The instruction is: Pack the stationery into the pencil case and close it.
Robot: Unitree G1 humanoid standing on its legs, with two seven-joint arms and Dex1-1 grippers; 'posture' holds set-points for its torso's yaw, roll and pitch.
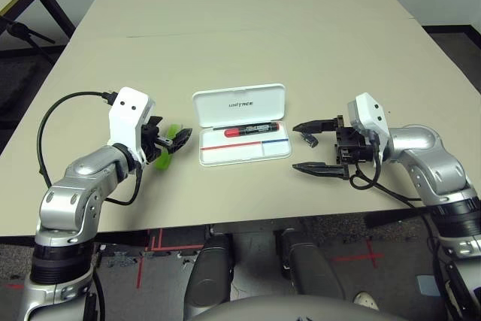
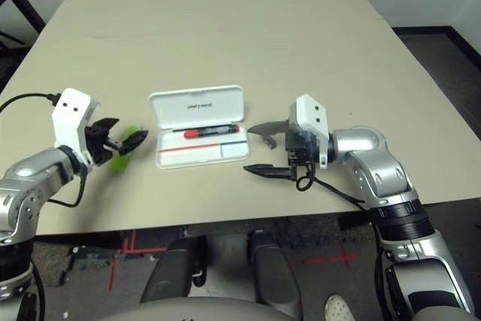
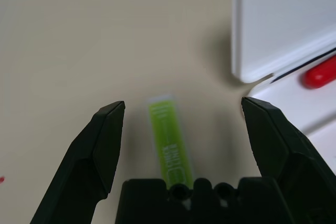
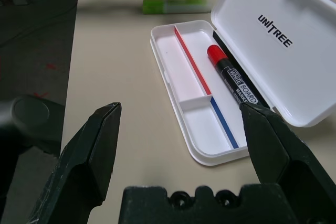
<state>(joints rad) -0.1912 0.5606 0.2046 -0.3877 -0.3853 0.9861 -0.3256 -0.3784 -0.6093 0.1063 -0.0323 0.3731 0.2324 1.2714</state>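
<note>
Beige and wide, the table carries everything, and the pencil case lies open near its front edge, so I place the other things from it.

Left of the case, the left gripper hangs over the lime-green highlighter. Its fingers stand fully apart and hold nothing; in the left wrist view the highlighter lies on the table between them, pointing along the gripper. The step in hand is, I judge, to pick up this highlighter. To do it well, the gripper should go down until both fingers are beside the body of the highlighter, centred on it, and close only then, because a grip near one end could let it swing.

Inside the case, the black marker with red cap already lies in the long compartment next to the lid hinge; the compartments on the other side of the red-and-blue stripe are free.

Right of the case, a small grey clip rests on the table. Just beyond it the right gripper is wide open and empty, pointing toward the case.
</note>
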